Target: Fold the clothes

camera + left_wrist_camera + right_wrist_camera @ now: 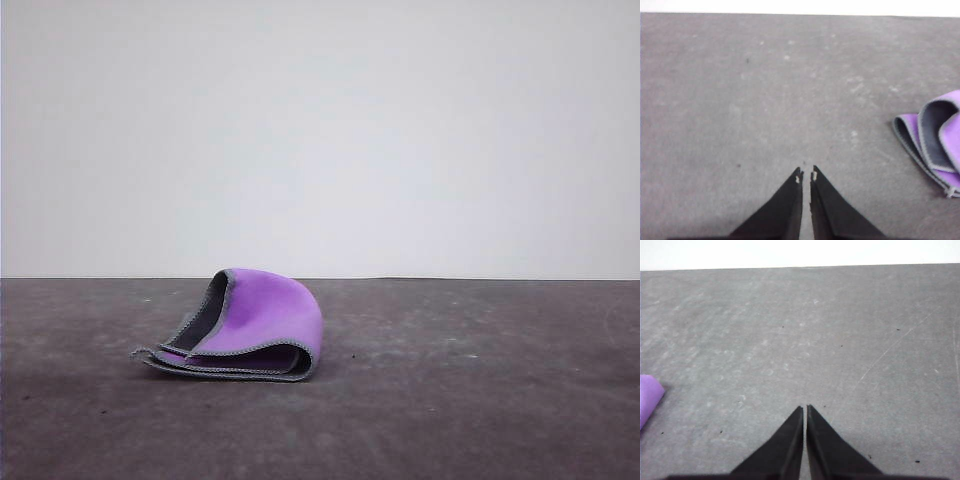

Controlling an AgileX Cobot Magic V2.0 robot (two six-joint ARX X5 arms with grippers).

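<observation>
Both pincers closed on nothing, left pincer (pixel 806 175) beside folded cloth (pixel 935 140)

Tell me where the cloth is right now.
In the front view, the cloth lies folded on the grey table, left of centre, with neither gripper touching it.

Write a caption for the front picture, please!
A purple and grey cloth lies loosely folded on a dark table by a white wall.

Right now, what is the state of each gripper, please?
Left gripper: closed, holding nothing, apart from the cloth.
Right gripper: closed, holding nothing.
</observation>
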